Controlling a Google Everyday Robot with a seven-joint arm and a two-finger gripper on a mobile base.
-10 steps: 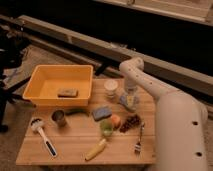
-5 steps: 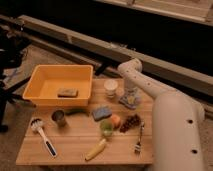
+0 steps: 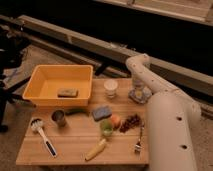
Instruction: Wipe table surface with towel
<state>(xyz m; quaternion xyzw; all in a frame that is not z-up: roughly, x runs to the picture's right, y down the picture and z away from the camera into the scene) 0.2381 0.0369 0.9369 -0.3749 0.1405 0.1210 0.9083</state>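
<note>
My grey-blue gripper is over the back right part of the wooden table [image 3: 75, 142]. My gripper [image 3: 137, 92] points down at the bare table, at the end of the white arm [image 3: 165, 115] that reaches in from the right.
A yellow bin [image 3: 37, 95] holding a brown block [image 3: 67, 92] stands at the back left. A white cup [image 3: 111, 87] stands just left of the gripper. A blue sponge [image 3: 101, 112], orange [image 3: 116, 121], green apple [image 3: 106, 128], grapes [image 3: 131, 122], fork [image 3: 139, 140], banana [image 3: 96, 149], metal cup [image 3: 59, 118] and brush [image 3: 42, 135] lie across the table.
The arm's elbow and the gripper have shifted slightly to the right over the table. The other things on the table have not moved.
</note>
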